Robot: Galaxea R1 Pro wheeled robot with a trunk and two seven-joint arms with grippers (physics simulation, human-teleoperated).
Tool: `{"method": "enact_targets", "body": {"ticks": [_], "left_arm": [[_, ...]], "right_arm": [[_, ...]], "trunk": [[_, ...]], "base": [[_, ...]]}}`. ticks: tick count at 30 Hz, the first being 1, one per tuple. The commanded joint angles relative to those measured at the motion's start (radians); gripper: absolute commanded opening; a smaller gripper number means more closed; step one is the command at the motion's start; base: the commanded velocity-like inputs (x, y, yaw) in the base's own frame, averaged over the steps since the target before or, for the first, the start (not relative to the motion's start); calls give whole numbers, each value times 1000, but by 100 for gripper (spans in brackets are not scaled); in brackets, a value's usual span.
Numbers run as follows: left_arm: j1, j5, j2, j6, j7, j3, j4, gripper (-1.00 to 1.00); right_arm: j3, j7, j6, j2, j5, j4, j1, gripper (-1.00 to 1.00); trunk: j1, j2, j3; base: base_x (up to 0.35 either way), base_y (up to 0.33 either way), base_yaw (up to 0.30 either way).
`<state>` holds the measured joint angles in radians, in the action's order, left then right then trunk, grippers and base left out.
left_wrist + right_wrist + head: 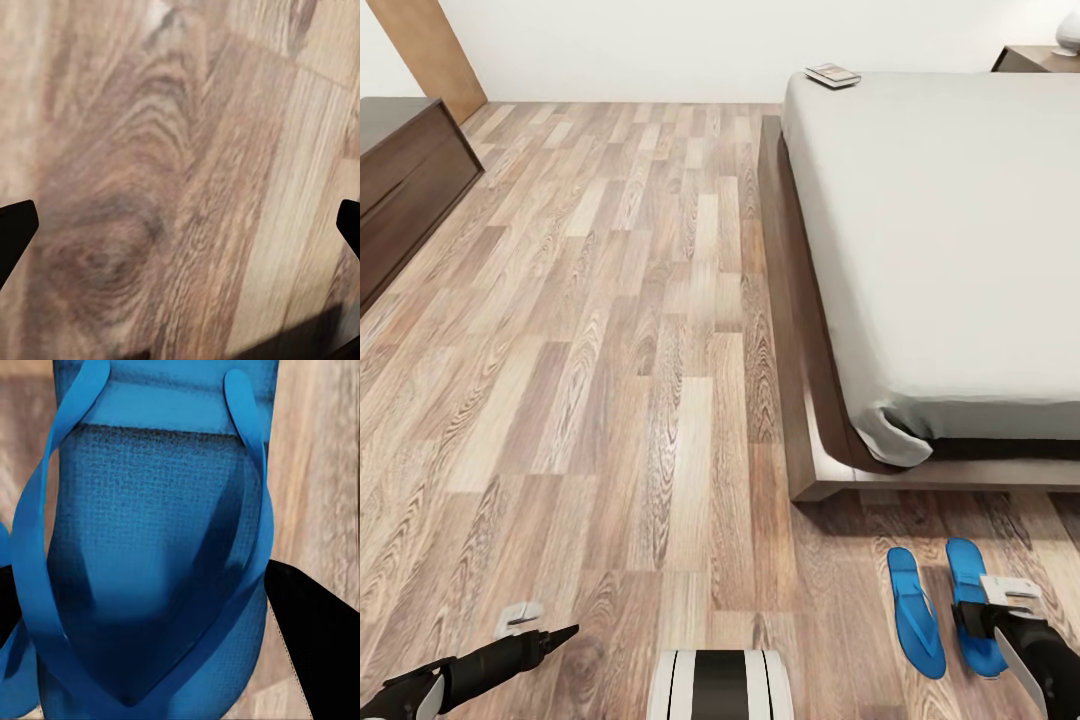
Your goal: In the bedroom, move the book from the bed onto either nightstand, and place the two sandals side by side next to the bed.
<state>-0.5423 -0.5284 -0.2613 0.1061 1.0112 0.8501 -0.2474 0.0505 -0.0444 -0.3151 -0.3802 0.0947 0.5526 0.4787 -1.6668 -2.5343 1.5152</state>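
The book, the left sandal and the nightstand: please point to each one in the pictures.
book [832, 75], head view, middle of its cover, on the far corner of the mattress.
left sandal [916, 612], head view, middle of its blue sole, on the floor.
nightstand [1028, 58], head view, its dark top beyond the bed.

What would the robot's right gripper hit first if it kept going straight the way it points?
Most likely the floor, as the blue sandal is already held in the right gripper; how near the floor is stays unclear.
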Motion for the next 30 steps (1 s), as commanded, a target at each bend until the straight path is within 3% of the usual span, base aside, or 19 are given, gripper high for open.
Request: {"method": "enact_targets", "body": {"ticks": [1,30], "left_arm": [[-1,-5,0,11,6,9,-1,100],[-1,-5,2,12,8,7,-1,100]], "right_arm": [[-1,-5,7,0,11,1,0,-100],[-3,-6,24,0,11,-7,0,-100]], "trunk": [[0,0,1],[0,0,1]], "base": [[0,0,0],[31,-29,0]]}}
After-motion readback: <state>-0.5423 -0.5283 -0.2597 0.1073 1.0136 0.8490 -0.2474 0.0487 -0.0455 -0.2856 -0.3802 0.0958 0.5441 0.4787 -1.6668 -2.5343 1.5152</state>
